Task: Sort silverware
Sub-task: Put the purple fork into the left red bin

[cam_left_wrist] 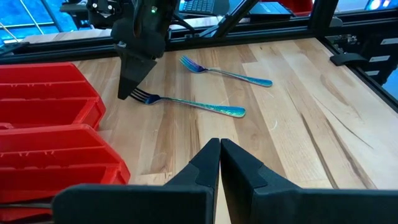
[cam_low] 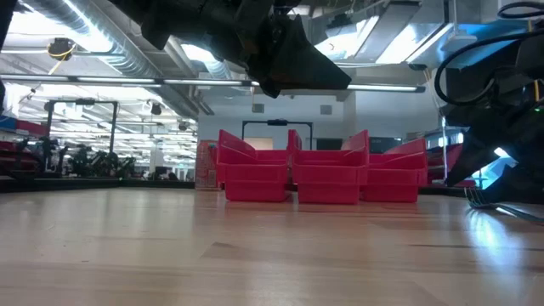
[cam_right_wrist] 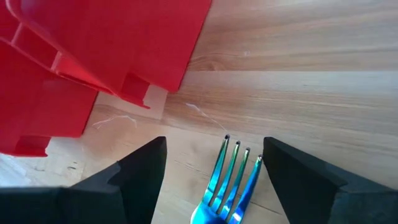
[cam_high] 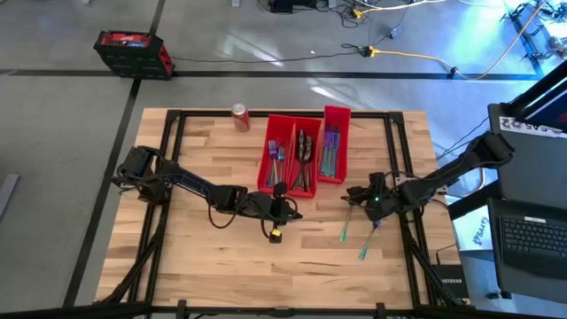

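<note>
Two iridescent teal forks lie flat on the wooden table near its right side, one (cam_high: 345, 227) closer to the bins than the other (cam_high: 368, 242). My right gripper (cam_right_wrist: 214, 148) is open and tipped down over the nearer fork's tines (cam_right_wrist: 233, 167), a finger on either side of them; in the left wrist view it (cam_left_wrist: 132, 84) stands right at the tines (cam_left_wrist: 140, 95). My left gripper (cam_left_wrist: 219, 158) is shut and empty, hovering in front of the bins (cam_high: 292, 214). Three red bins (cam_high: 306, 124) hold sorted silverware (cam_high: 304, 155).
A red soda can (cam_high: 240, 116) stands at the far edge, left of the bins. The black frame rails (cam_high: 399, 159) run along the table's sides. A laptop (cam_high: 532, 235) sits beyond the right edge. Bare wood lies in front of both arms.
</note>
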You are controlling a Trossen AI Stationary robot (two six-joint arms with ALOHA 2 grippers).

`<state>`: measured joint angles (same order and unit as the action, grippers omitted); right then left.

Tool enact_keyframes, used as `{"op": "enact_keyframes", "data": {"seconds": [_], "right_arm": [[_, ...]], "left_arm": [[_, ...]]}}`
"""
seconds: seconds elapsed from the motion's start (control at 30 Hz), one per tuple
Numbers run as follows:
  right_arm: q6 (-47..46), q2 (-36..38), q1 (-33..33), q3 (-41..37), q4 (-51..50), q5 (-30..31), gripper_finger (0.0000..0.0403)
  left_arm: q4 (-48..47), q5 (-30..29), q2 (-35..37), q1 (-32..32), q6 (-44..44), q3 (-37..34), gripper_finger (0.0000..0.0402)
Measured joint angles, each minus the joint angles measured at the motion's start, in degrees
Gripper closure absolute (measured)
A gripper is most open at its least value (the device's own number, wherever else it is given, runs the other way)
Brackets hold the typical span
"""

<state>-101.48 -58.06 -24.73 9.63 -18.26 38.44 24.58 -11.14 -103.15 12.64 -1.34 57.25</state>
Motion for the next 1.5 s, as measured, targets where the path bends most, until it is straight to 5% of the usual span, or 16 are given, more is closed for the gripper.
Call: {"op": "enact_keyframes", "data": {"seconds": [0.73,1.23,1.5], "right_arm": [[0.18,-2.97,0.02,0.0,0.87,-0.44,0.0317],[2.58,-2.95,0.02,0.0,-0.2,-1.53,0.0395],[2.76,-2.95,0.0,0.0,0.32,-2.06,0.0402]], "left_arm": [[-0.02,0.0,0.0,0.0,1.35,0.0,0.0402],[-0.02,-0.02,0.0,0.0,1.37,0.0,0.0402],[-0.02,-0.01,0.0,0.0,1.38,0.0,0.0402]]}}
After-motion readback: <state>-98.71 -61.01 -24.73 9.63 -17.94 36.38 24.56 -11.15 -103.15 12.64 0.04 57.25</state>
